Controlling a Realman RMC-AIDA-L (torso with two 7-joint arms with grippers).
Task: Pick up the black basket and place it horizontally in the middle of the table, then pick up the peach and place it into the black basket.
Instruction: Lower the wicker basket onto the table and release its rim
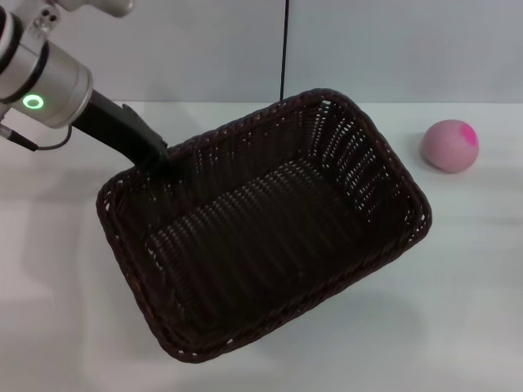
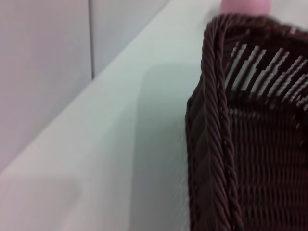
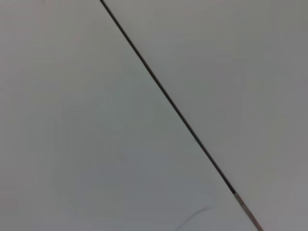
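Note:
The black basket (image 1: 261, 229) fills the middle of the head view and lies askew, one corner towards the far right. My left gripper (image 1: 158, 159) reaches in from the upper left and is closed on the braided rim at the basket's far left side. The left wrist view shows that rim and the woven wall close up (image 2: 240, 144). The peach (image 1: 449, 145) sits on the white table (image 1: 65, 327) to the right of the basket, apart from it. Its pink edge shows beyond the basket in the left wrist view (image 2: 245, 6). My right gripper is out of view.
A grey wall with a dark vertical seam (image 1: 283, 49) stands behind the table. The right wrist view shows only that grey surface and a dark line (image 3: 168, 101). Bare tabletop (image 2: 120, 144) lies to the left of and in front of the basket.

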